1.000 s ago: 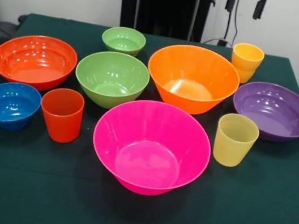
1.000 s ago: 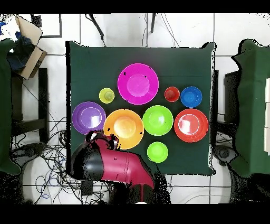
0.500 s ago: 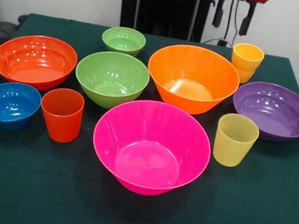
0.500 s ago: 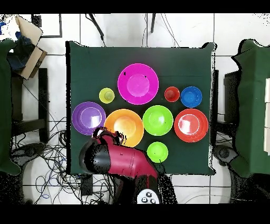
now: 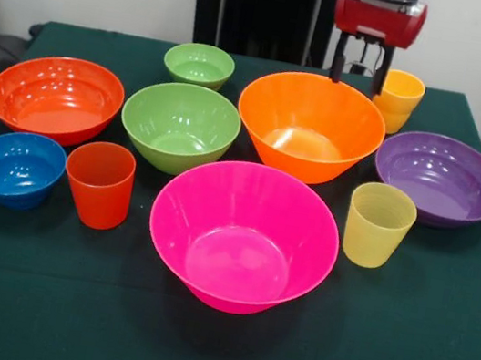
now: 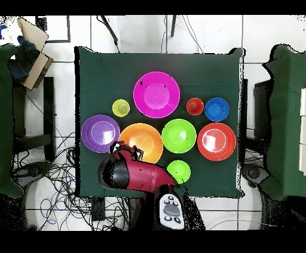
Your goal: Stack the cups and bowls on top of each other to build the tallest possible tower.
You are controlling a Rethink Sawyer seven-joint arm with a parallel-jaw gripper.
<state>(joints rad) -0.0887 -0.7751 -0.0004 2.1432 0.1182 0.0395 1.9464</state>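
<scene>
Seven bowls (image 5: 244,236) and three cups (image 5: 99,183), all unstacked on table (image 5: 396,354).

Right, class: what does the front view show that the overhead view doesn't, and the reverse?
Front only: the deep yellow cup, which the arm covers from above, and the gripper with its open fingers. Overhead only: the arm's long red link and a cardboard box. Both: the bowls, such as the pink bowl, unstacked on the green table.
</scene>
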